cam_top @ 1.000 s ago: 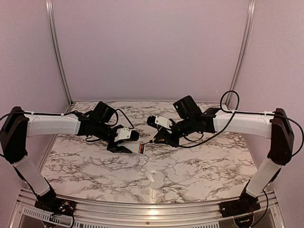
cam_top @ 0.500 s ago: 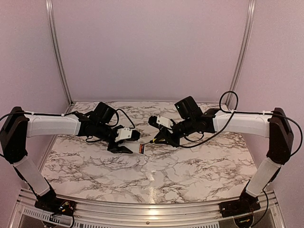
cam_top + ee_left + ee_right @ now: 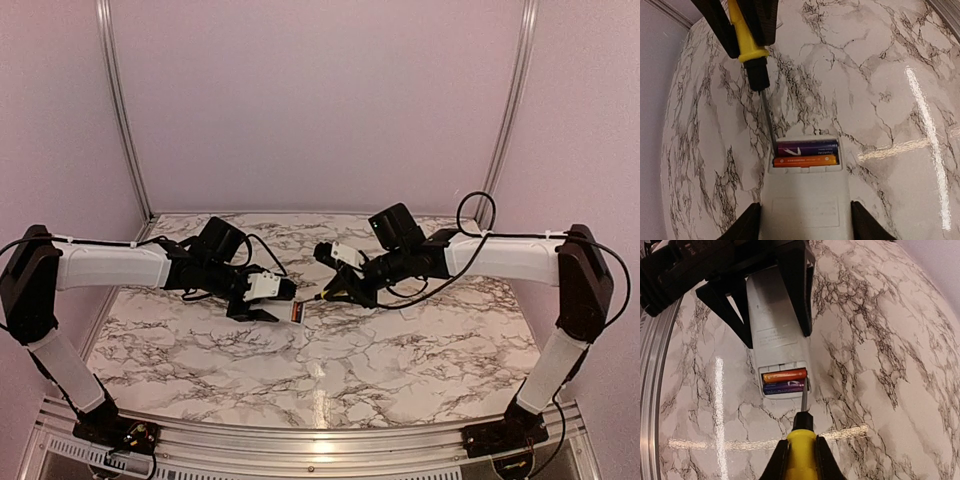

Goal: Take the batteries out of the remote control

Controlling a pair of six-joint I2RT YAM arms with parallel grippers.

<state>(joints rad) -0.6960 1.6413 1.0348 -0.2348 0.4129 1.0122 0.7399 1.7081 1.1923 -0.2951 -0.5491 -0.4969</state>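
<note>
Left tool (image 3: pixel 804 207) grips the remote control (image 3: pixel 805 187) by its two long sides, jaws about half spread around the body. The remote's open bay end points away from that tool, over the marble counter (image 3: pixel 880 75). Two batteries (image 3: pixel 806 155) lie side by side in the bay, orange nearer the remote's body, purple at its end. Right tool (image 3: pixel 800 462) is clamped tight on a yellow-handled screwdriver (image 3: pixel 801 442). Blade tip touches the bay corner beside the purple battery.

The remote control's (image 3: pixel 805 210) near end is cropped.
</note>
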